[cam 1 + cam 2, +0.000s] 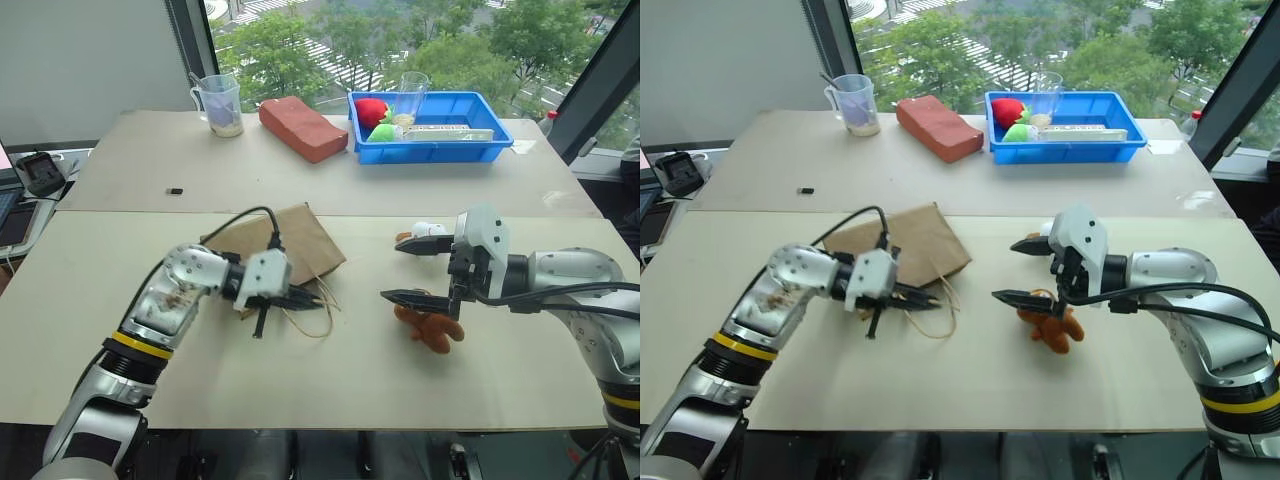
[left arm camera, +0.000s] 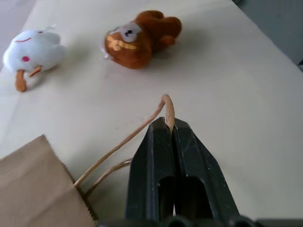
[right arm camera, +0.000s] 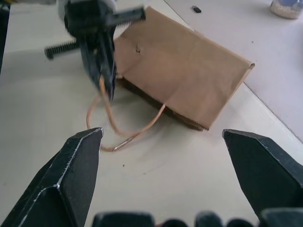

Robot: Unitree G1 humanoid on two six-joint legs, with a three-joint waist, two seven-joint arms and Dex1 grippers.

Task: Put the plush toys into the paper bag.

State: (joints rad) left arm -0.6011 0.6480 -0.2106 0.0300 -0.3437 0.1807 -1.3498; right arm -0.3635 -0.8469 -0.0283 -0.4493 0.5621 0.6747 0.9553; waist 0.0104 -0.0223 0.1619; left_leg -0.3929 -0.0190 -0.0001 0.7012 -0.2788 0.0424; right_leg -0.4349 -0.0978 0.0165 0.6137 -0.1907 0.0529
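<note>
- The table [image 1: 330, 360] had wide bare board near and to the right of the work, so I judged there was room to lift and swing without nearing an edge.
- The paper bag [image 1: 295, 240] lay flat, left of centre, its mouth and thin cord handles facing the near right.
- The left gripper [image 2: 171, 124] was pinched tight on one cord handle [image 2: 166, 105]. To do this step well, I judged it should raise the cord gently so the bag stood and its mouth gaped, without tearing the paper.
- The right gripper [image 1: 412, 270] hung with its fingers spread wide, holding nothing, just over the toys.
- The brown monkey toy [image 1: 432, 328] lay right of the bag, under the right gripper; the white plush toy [image 2: 33, 51] lay just beyond it, apart from it.
- The far clutter, namely the blue bin [image 1: 470, 140], the reddish block [image 1: 303, 128] and the measuring cup [image 1: 220, 105], sat well clear of both arms.
</note>
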